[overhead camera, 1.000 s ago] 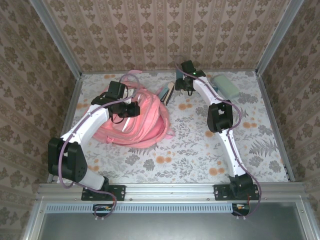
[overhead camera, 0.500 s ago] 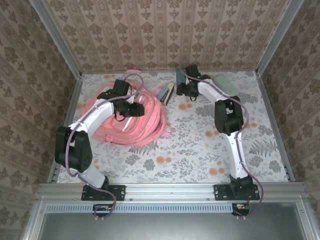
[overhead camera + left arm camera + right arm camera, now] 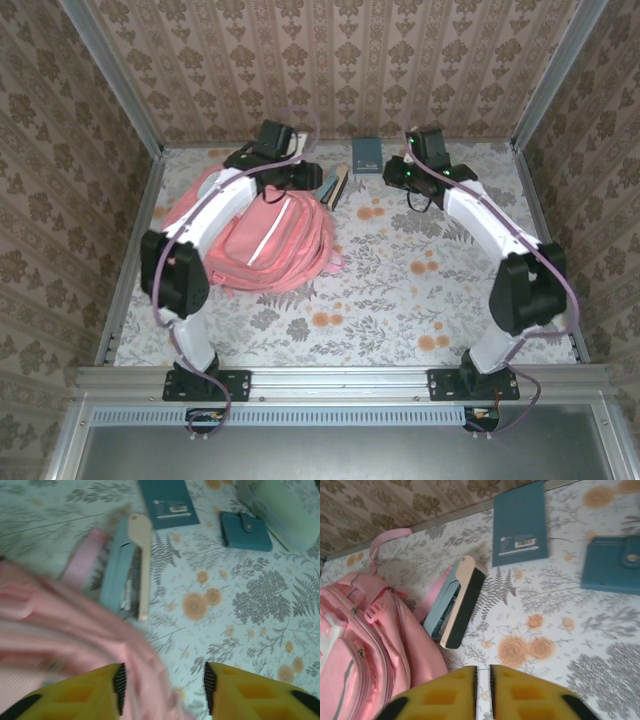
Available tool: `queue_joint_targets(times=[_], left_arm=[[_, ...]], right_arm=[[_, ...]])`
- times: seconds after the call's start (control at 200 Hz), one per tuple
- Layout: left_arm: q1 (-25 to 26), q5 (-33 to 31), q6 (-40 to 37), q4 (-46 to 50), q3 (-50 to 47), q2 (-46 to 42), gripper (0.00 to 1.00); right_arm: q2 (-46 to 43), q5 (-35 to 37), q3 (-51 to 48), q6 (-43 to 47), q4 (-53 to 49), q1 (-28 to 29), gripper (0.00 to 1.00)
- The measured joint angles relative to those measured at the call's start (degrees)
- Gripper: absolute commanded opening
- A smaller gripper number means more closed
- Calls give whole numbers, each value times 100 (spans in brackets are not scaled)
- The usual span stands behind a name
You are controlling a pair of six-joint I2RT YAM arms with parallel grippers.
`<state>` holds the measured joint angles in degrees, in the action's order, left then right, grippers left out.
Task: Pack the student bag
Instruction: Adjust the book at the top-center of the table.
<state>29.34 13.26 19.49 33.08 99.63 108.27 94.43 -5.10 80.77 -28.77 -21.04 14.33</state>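
The student bag is a big pink backpack lying flat at the left of the table, front and pale stripe up. My left gripper hovers at its top right corner. In the left wrist view that gripper is open, with blurred pink fabric crossing by its left finger. My right gripper is shut on nothing above the floral cloth. In the right wrist view it sits near the bag.
A light-blue and cream stapler-like item lies against the bag's right side. A teal booklet lies by the back wall. A teal snap wallet and a mint case lie further right.
My left gripper swung from over the bag to its top right corner. The bag went from bunched to flat, stripe showing. My right gripper moved right, away from the stapler-like item.
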Motion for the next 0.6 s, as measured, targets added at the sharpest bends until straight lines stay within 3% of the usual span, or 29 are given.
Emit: queue_joint_targets(times=[0.185,0.41,0.6], left_arm=[[269,46,442,-404,1300,1541,42],[299,44,1362,-1082,3001,3324,40],[326,20,2208,-1672,4280,4559,38]], right_arm=[[-1252,264,-922,-179,-179,-96,0],[-2660,568,-1519,-365,-428,-105,0],[-3300,710,-2048,-673,-627,-105,0]])
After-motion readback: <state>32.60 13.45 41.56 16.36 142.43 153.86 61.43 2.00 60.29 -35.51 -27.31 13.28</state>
